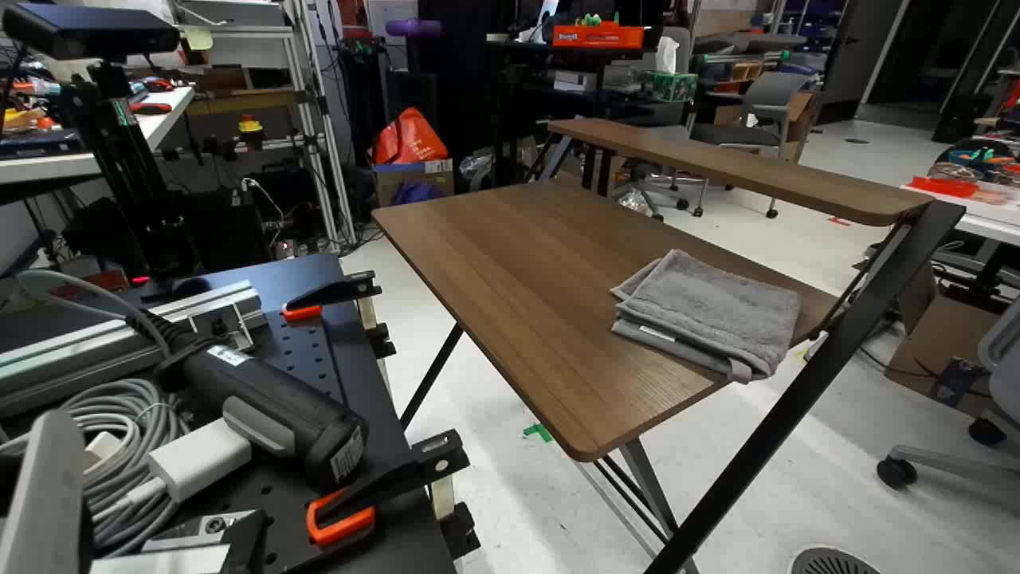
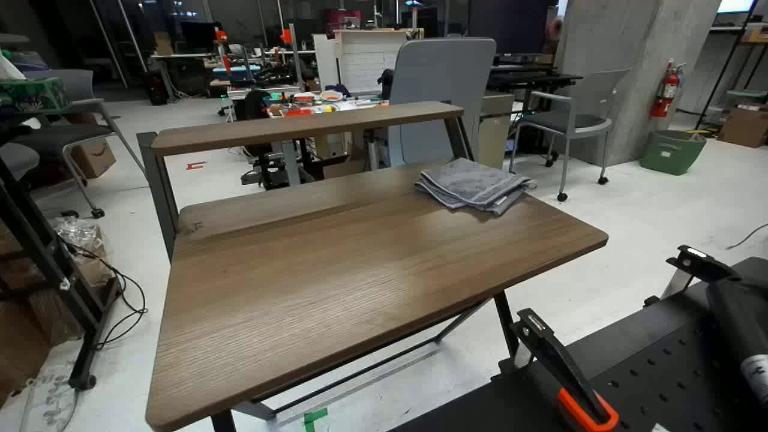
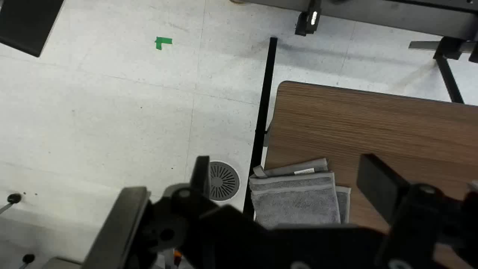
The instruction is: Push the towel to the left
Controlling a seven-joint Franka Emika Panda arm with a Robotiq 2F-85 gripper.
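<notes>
The towel [image 1: 705, 312] is matt, fuzzy cloth — the tabletop [image 2: 330, 288], wood-grained with a faint sheen.

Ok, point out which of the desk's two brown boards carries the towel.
The broad lower tabletop: the grey towel lies on it. The other board, the shelf, is narrower and sits higher.

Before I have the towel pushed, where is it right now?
In an exterior view, the grey towel lies folded on the right of the brown tabletop, overhanging its edge, left of the slanted black leg.
</notes>
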